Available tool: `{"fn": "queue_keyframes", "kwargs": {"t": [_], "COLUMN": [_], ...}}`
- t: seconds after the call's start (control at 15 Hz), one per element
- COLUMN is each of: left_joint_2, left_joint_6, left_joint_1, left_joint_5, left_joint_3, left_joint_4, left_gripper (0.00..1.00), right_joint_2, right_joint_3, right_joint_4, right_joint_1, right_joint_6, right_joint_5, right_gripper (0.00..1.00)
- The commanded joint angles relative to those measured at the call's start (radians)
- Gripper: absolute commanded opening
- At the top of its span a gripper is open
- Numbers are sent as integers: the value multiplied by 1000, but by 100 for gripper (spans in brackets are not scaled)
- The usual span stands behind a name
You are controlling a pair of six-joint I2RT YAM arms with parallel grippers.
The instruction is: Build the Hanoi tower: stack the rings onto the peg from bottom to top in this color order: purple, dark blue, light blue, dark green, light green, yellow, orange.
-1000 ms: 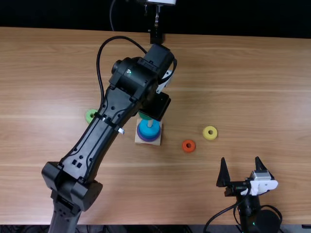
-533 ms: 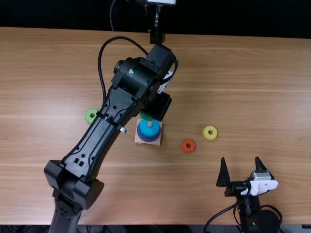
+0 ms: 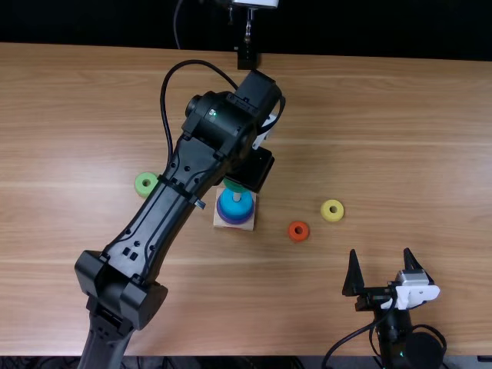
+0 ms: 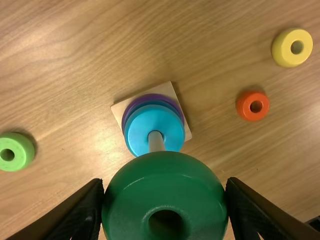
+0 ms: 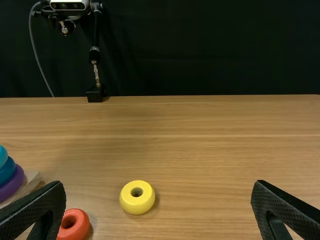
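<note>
Left jaws against opposite sides of the dark green ring

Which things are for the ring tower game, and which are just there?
For the tower:
- wooden base and peg
- purple, dark blue and light blue rings, stacked
- dark green ring, held by the left gripper
- light green, yellow and orange rings, on the table

Just there:
- camera at the back
- black block at the table's far edge
</note>
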Motion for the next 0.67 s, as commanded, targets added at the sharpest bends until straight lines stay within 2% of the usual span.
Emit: {"fn": "queue_keyframes", "kwargs": {"t": [0.0, 0.07, 0.4, 0.53, 0.6], "left_joint_2": [19, 19, 10, 7, 7], "left_joint_6": [-5, -8, -3, 6, 10], "left_joint_1": [-7, -3, 32, 52, 88], "left_joint_5": [11, 11, 11, 2, -4], "left_joint_3": [14, 11, 8, 52, 104], "left_joint_4": [-1, -3, -1, 10, 12], "left_gripper": [62, 100, 100, 100, 100], "right_joint_2": [-13, -13, -13, -13, -13], "right_joint_3": [-10, -10, -10, -10, -10], "right_joint_4": [5, 3, 3, 3, 3], "right_joint_1": [-10, -10, -8, -8, -10], "right_joint_6": [-5, -5, -5, -5, -5], "right_joint_5": [-2, -2, -2, -2, -2], "right_gripper": [100, 100, 100, 100, 100]}}
